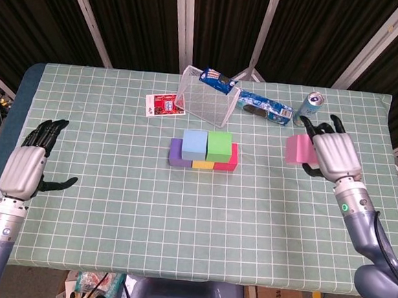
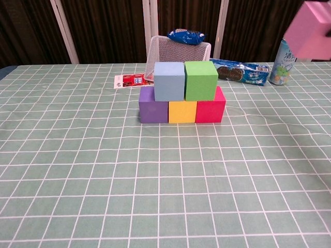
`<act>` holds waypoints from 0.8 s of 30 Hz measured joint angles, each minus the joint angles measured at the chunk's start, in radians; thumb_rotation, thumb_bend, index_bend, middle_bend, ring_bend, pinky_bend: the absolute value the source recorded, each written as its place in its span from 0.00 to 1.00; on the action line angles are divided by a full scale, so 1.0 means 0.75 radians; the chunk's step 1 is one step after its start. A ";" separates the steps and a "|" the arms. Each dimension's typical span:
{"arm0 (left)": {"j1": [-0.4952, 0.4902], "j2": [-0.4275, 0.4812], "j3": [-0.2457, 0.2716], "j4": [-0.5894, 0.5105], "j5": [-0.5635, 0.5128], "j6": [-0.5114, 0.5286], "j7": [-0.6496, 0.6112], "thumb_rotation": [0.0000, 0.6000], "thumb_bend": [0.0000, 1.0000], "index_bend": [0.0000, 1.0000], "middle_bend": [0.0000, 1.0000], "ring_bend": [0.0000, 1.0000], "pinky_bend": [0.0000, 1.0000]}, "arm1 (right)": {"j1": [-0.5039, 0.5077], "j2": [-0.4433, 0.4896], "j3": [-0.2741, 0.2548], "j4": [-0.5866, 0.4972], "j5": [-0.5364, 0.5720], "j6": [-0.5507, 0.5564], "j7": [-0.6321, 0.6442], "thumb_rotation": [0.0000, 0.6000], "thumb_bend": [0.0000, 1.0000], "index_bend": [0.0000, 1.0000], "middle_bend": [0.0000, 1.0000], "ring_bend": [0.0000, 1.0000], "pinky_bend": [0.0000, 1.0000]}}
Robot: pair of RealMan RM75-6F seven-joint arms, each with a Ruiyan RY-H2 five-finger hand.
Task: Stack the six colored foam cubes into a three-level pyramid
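A purple cube, a yellow cube and a red cube form a row on the table. A light blue cube and a green cube sit on top of them. My right hand holds a pink cube in the air, to the right of the stack; the pink cube shows at the top right of the chest view. My left hand hovers at the table's left side with fingers apart and nothing in it.
Behind the stack lies a wire mesh basket with a blue snack bag on it. A cookie packet and a drink can stand at the back right. A red card lies at the back left.
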 measured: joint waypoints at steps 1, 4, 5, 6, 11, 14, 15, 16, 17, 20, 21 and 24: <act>0.000 0.004 -0.002 0.001 -0.003 -0.003 -0.006 1.00 0.10 0.00 0.06 0.00 0.11 | 0.043 0.011 0.015 -0.017 0.036 -0.008 -0.040 1.00 0.29 0.00 0.37 0.21 0.00; 0.002 0.014 -0.010 0.003 -0.012 -0.010 -0.021 1.00 0.10 0.00 0.06 0.00 0.11 | 0.151 0.028 0.045 -0.050 0.130 -0.033 -0.133 1.00 0.29 0.00 0.37 0.21 0.00; 0.002 0.017 -0.011 0.003 -0.015 -0.012 -0.025 1.00 0.10 0.00 0.06 0.00 0.11 | 0.182 0.030 0.051 -0.057 0.154 -0.045 -0.157 1.00 0.29 0.00 0.37 0.21 0.00; 0.003 0.022 -0.014 0.005 -0.019 -0.015 -0.031 1.00 0.10 0.00 0.06 0.00 0.11 | 0.213 0.032 0.055 -0.061 0.179 -0.060 -0.180 1.00 0.29 0.00 0.37 0.21 0.00; 0.007 0.040 -0.023 0.009 -0.029 -0.026 -0.056 1.00 0.10 0.00 0.06 0.00 0.11 | 0.392 0.014 0.054 -0.055 0.330 -0.140 -0.299 1.00 0.29 0.00 0.37 0.21 0.00; 0.011 0.050 -0.027 0.012 -0.034 -0.036 -0.073 1.00 0.10 0.00 0.06 0.00 0.11 | 0.496 -0.018 0.038 -0.033 0.434 -0.160 -0.356 1.00 0.29 0.00 0.37 0.21 0.00; 0.011 0.053 -0.028 0.012 -0.036 -0.041 -0.079 1.00 0.10 0.00 0.06 0.00 0.11 | 0.522 -0.029 0.033 -0.027 0.468 -0.160 -0.369 1.00 0.29 0.00 0.37 0.21 0.00; 0.012 0.055 -0.028 0.012 -0.037 -0.045 -0.083 1.00 0.10 0.00 0.06 0.00 0.11 | 0.551 -0.044 0.026 -0.021 0.517 -0.159 -0.383 1.00 0.29 0.00 0.37 0.21 0.00; 0.012 0.056 -0.029 0.012 -0.039 -0.049 -0.086 1.00 0.10 0.00 0.06 0.00 0.11 | 0.569 -0.055 0.021 -0.017 0.557 -0.156 -0.392 1.00 0.29 0.00 0.37 0.21 0.00; 0.011 0.060 -0.029 0.013 -0.042 -0.062 -0.095 1.00 0.10 0.00 0.06 0.00 0.11 | 0.640 -0.097 0.008 -0.004 0.711 -0.137 -0.419 1.00 0.29 0.00 0.37 0.21 0.00; 0.011 0.061 -0.030 0.014 -0.044 -0.067 -0.100 1.00 0.10 0.00 0.06 0.00 0.11 | 0.666 -0.112 0.005 0.001 0.761 -0.126 -0.427 1.00 0.29 0.00 0.37 0.21 0.00; 0.010 0.063 -0.031 0.018 -0.051 -0.081 -0.112 1.00 0.10 0.00 0.06 0.00 0.11 | 0.758 -0.172 0.000 0.022 0.929 -0.076 -0.452 1.00 0.29 0.00 0.37 0.21 0.00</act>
